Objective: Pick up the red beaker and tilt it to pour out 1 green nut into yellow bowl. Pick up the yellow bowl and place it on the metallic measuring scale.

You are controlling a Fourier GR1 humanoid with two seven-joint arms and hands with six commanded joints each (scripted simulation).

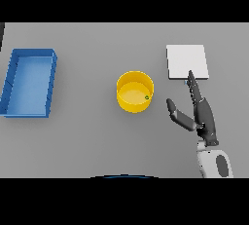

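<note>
Table: grey surface filling the view; it carries a bowl, a tray and a flat plate, all well apart from one another.

Yellow bowl: round, upright, near the middle of the table; it sits left of the right hand and lower-left of the scale, touching neither.

Green nut: 1 small green speck inside the bowl, close to its right inner wall.

Metallic measuring scale: pale square plate lying flat at the upper right of the table; nothing rests on it, though the fingertips of the right hand overlap its lower edge in this view — whether they touch it cannot be told.

Right hand: comes in from the lower right on a white and grey forearm; fingers stretched straight toward the scale, thumb spread out to the left toward the bowl; wide, holding nothing; a gap of bare table lies between thumb and bowl.

Blue tray: rectangular, with raised walls, at the far left of the table; well apart from the bowl.

Red beaker: not seen anywhere on the table.

Left hand: out of view.
</note>
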